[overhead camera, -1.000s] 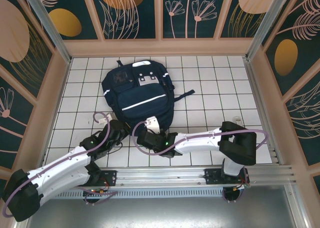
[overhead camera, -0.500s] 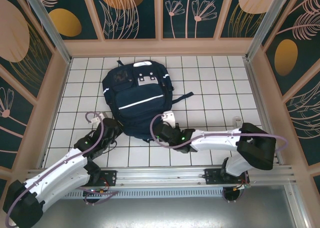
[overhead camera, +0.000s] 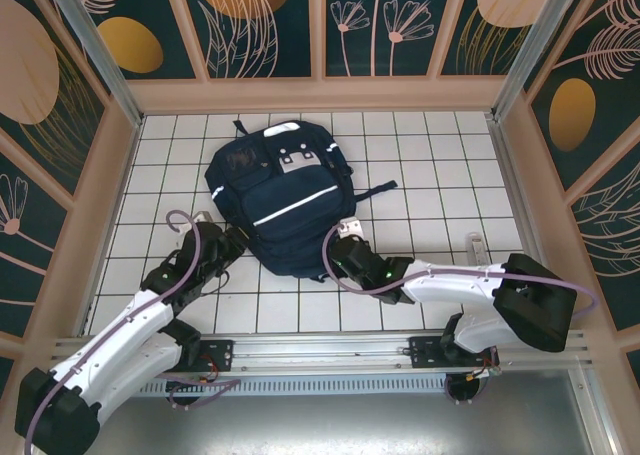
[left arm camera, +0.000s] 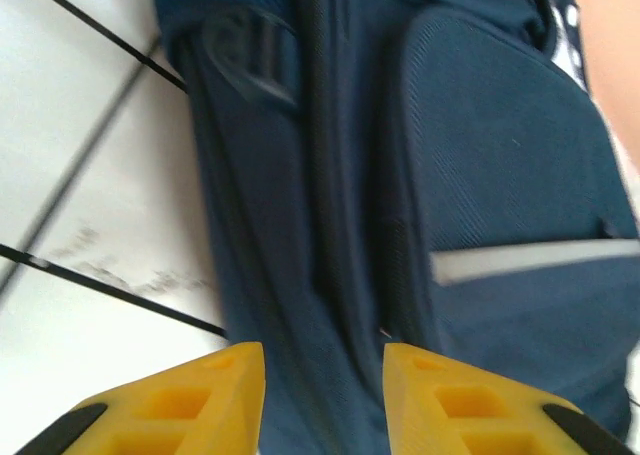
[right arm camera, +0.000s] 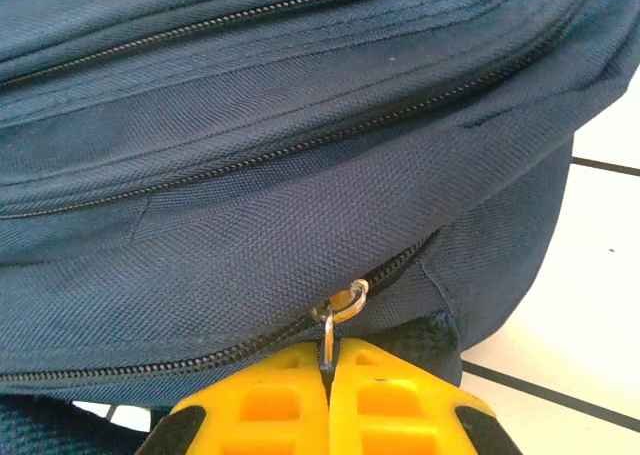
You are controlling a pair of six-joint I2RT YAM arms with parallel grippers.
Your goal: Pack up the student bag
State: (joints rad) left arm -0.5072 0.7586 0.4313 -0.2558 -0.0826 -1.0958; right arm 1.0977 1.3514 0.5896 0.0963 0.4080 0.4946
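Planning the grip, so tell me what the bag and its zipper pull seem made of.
The bag is matte navy woven fabric, likely nylon or polyester; its ribbed weave shows. The zipper pull looks like shiny metal; ring and tab glint.

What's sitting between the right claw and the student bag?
A metal zipper pull, seen in the right wrist view: the right claw pinches its tab, and its ring joins the zipper of the student bag.

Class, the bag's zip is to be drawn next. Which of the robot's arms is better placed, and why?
Right. The right fingers are shut on the metal zip pull of the student bag. The left fingers stand apart over the bag's side, holding nothing.
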